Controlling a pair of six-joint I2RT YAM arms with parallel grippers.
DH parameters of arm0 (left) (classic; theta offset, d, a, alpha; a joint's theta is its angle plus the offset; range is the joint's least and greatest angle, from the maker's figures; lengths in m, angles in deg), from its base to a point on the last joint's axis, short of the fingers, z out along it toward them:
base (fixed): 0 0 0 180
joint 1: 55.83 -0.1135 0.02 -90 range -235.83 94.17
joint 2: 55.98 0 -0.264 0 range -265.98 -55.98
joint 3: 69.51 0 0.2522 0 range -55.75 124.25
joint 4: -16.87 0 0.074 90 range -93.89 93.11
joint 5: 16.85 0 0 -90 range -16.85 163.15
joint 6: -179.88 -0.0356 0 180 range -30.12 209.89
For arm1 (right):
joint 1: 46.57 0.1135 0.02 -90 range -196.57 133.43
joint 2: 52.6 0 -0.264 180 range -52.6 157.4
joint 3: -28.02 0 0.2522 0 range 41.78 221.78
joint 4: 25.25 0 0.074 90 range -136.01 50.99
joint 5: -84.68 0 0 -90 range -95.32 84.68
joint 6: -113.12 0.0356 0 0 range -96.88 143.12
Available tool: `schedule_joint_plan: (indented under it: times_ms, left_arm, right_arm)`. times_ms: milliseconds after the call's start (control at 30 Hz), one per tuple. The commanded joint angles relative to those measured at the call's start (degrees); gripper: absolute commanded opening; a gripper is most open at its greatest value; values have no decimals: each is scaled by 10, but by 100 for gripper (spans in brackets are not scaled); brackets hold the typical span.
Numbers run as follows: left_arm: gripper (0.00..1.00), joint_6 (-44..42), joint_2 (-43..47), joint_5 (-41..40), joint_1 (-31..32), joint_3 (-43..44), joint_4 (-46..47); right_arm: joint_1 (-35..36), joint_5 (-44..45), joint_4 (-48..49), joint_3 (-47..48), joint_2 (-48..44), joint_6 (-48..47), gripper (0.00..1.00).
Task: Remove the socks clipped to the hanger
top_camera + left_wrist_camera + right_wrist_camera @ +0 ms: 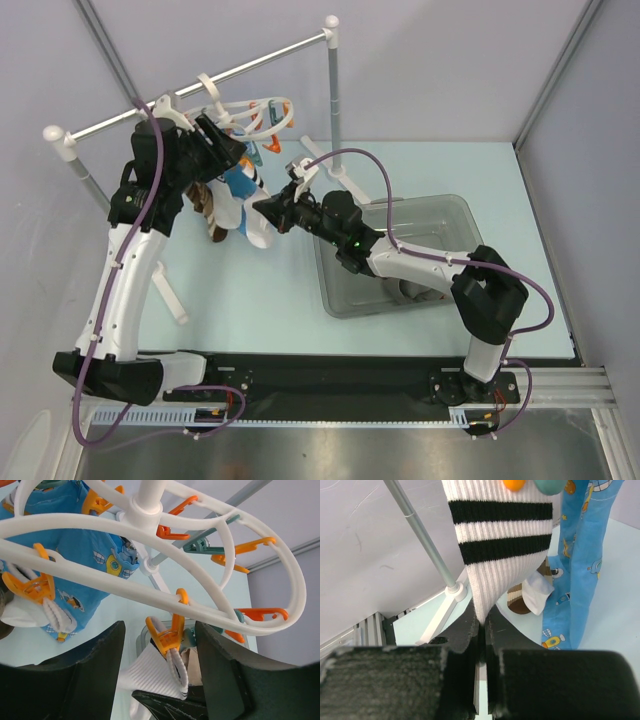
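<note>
The white oval hanger (262,108) hangs from the rail, and its ring fills the left wrist view (210,605). An orange clip (168,631) on the ring holds a white ribbed sock (150,672). My left gripper (159,630) is open, with one finger on each side of that clip. My right gripper (482,622) is shut on the middle of the same white sock (500,555), which has two black stripes. In the top view the right gripper (268,212) sits below the hanger. A brown striped sock (520,600) hangs behind it.
A bright blue printed cloth (580,565) hangs beside the sock, still clipped (85,555). The long white rail (200,85) stands on grey posts (333,90). A grey translucent bin (440,225) sits under the right arm. Orange and teal clips (250,614) dangle from the ring.
</note>
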Motion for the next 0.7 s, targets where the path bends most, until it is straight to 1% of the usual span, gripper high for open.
schedule_joint_plan:
  times_ms: [0,300,533,667]
  left_arm:
    - [63,14,0,-1,-3,2,28]
    - [63,25,4,9,-4,-4,38]
    - [67,24,39,3,-4,-10,31]
    - [66,19,55,-17,-6,-11,20]
  right_arm:
    - [1,2,14,25,-11,-9,0]
    - [2,8,-4,40,-2,-23,0]
    - [2,16,-11,40,-3,-23,0]
    - [2,16,-13,40,-5,-19,0]
